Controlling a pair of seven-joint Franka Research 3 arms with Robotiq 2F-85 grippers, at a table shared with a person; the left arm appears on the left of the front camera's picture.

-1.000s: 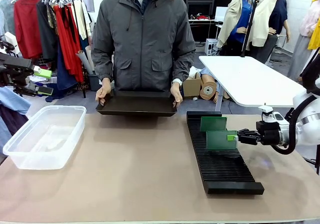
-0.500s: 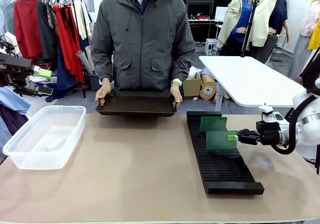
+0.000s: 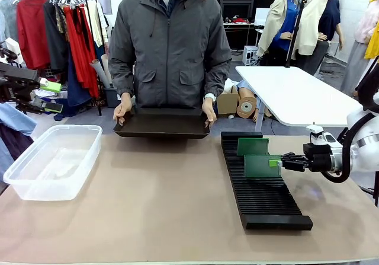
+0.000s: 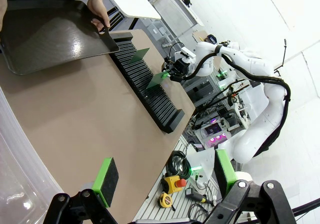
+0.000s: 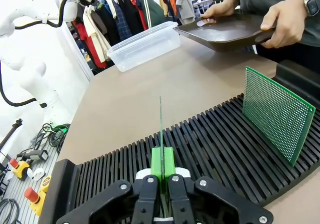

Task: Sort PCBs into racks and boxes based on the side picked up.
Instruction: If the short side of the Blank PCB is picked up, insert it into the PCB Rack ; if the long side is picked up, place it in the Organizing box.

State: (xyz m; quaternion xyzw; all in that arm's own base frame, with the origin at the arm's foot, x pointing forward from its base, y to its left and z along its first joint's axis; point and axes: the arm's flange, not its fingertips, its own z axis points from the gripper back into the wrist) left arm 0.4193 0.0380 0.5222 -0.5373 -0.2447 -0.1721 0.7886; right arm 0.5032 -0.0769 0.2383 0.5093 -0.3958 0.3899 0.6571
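— Right gripper [image 3: 278,162] is clamped on a PCB [image 3: 261,166], pinching it by one edge between the green pads. Why hold it there?

— Holding the edge leaves the rest of the board free, so its lower side can drop into a slot. In the right wrist view the board [image 5: 161,129] stands edge-on, straight up, in line with the crosswise slots of the rack [image 5: 210,149]. That looks like a board being seated upright.

— Is it in the slot?

— I can't tell for sure. From the front its bottom edge sits at the rack [image 3: 260,188], about midway along. I'd judge it is at or in a slot, with the release not yet made.

— And the other board?

— A second PCB [image 3: 253,146] stands upright a few slots farther toward the person, dotted face showing in the right wrist view [image 5: 276,113]. The spacing keeps them apart.

— The left gripper?

— Left gripper [image 4: 165,176] has its fingers spread wide with nothing between them, held over the bench beside the clear box [image 3: 52,160], well away from the rack.

— And the person?

— Both hands hold a black tray [image 3: 162,123] at the far edge of the bench [image 3: 148,206], tilted a little, with nothing on it.
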